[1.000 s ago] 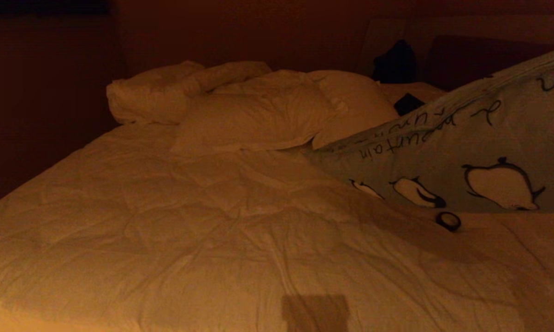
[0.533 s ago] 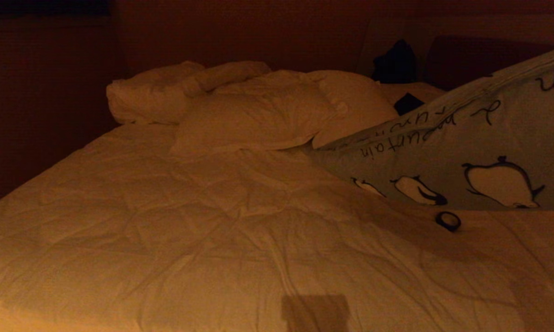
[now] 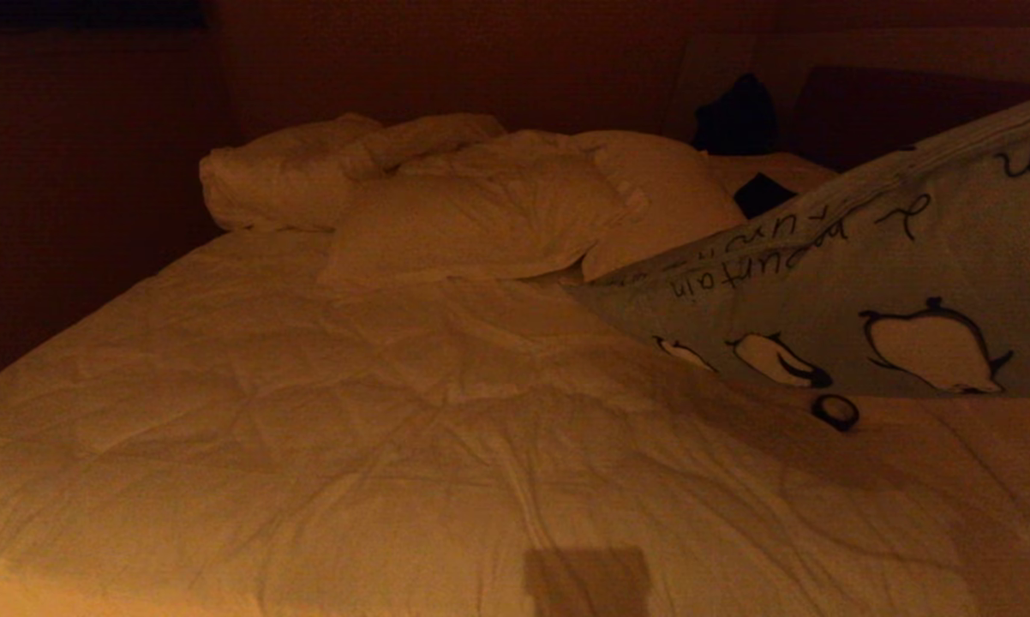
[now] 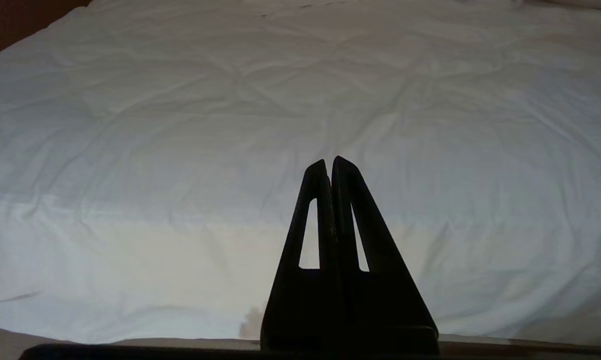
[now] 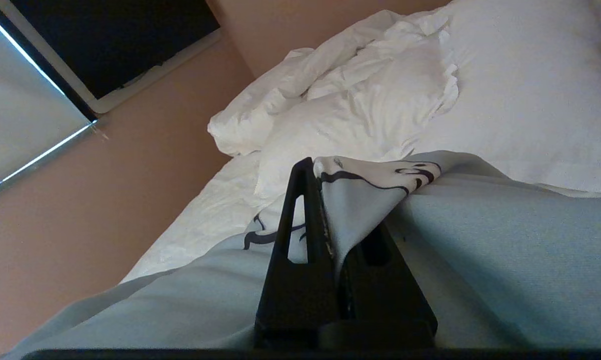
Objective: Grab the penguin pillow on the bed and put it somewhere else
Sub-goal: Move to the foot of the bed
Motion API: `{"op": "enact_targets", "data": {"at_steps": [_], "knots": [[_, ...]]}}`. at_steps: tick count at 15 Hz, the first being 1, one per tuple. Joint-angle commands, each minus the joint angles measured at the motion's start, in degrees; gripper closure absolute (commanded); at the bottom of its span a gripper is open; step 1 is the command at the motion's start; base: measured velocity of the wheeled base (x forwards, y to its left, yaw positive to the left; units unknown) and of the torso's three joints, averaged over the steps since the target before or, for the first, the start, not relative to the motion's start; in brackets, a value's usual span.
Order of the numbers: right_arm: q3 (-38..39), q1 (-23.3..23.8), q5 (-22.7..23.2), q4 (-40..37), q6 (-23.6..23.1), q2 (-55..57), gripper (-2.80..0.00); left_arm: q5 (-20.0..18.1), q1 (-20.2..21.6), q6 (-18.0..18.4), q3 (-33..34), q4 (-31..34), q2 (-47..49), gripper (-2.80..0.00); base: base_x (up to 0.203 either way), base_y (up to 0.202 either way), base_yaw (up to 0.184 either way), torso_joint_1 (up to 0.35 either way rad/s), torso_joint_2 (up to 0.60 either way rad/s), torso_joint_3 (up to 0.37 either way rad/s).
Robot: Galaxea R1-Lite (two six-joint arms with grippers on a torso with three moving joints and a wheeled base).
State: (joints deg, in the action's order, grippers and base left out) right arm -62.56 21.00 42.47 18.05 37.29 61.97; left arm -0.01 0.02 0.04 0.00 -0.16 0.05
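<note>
The right gripper (image 5: pixel 325 210) has its jaws pinching the penguin pillow (image 3: pixel 866 283), tilted up off the bed (image 3: pixel 395 446) beside the white pillows (image 3: pixel 481 214). Carrying step; next, haul it clear, then release.

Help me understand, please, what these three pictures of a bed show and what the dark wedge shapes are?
They come from a two-armed robot. One camera sits on its head and looks over the bed; the others sit on each wrist, behind a claw. The dark wedges are those claws. The left claw is shut on nothing, above the duvet. The right claw is shut on the edge of the penguin pillow, which slants up at the right. Plain white pillows lie at the bed's head, and a small dark ring lies by the penguin pillow.
</note>
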Motion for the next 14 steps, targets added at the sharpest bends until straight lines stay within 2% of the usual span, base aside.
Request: {"op": "enact_targets", "data": {"at_steps": [1, 4, 14], "knots": [[0.1, 0.0, 0.2, 0.1, 0.2, 0.0, 0.00, 0.0, 0.1, 0.0, 0.2, 0.0, 0.0, 0.00, 0.000, 0.000, 0.000, 0.000, 0.00, 0.000], [0.1, 0.0, 0.2, 0.1, 0.2, 0.0, 0.00, 0.0, 0.0, 0.0, 0.2, 0.0, 0.0, 0.00, -0.001, 0.120, 0.001, 0.000, 0.00, 0.000], [0.2, 0.0, 0.2, 0.1, 0.2, -0.2, 0.00, 0.0, 0.0, 0.0, 0.2, 0.0, 0.0, 0.00, 0.000, 0.197, 0.001, 0.002, 0.00, 0.002]]}}
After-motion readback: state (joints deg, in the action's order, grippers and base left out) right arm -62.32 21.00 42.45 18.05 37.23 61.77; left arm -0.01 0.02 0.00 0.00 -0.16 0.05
